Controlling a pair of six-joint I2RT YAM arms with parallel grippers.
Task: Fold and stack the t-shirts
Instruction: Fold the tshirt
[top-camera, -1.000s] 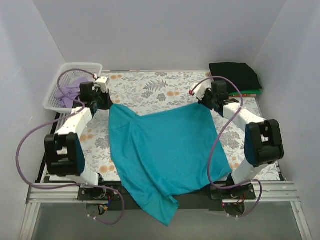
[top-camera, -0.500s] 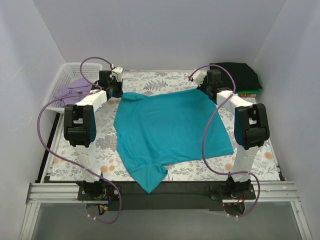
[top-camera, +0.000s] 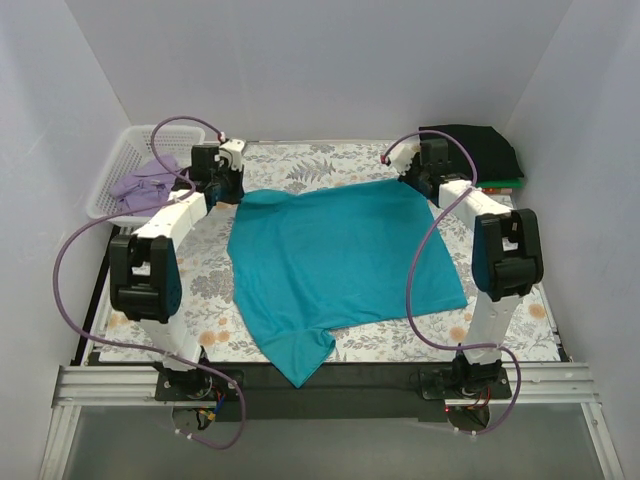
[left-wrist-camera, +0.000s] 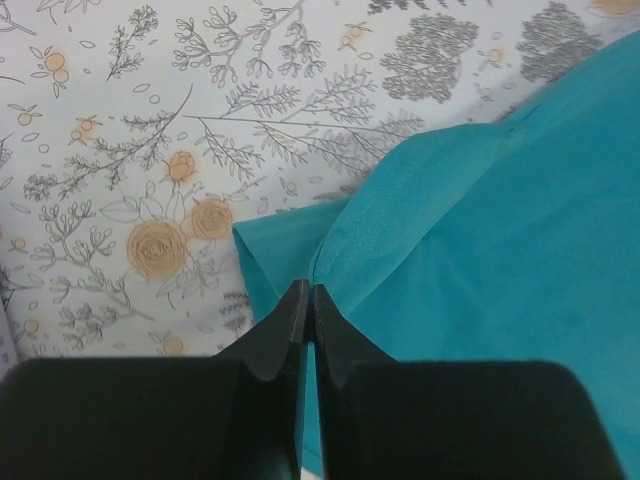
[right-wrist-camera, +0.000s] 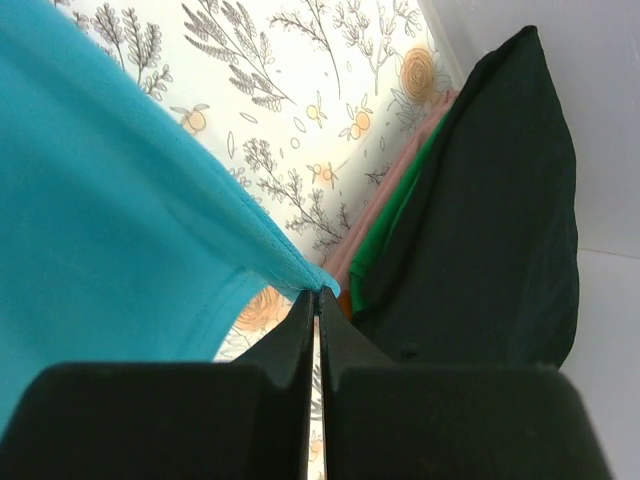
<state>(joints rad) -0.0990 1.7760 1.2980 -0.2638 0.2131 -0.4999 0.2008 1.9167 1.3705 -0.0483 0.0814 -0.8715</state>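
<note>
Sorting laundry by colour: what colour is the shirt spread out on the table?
The shirt is teal; the top view shows it best.

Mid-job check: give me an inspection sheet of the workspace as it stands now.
Surface: floral-patterned table cloth, flat.
Job's things: teal t-shirt spread mid-table; black shirt far right atop green and orange-red edges; lavender-purple shirt in the white plastic lattice basket.
Clutter: the basket, far left corner.
Jaws: left jaws shut on teal t-shirt's far left edge; right jaws shut on its far right corner.
Cables: purple cables loop from both arms; the right one hangs across the teal t-shirt's right side.
Surroundings: plain white walls.
</note>
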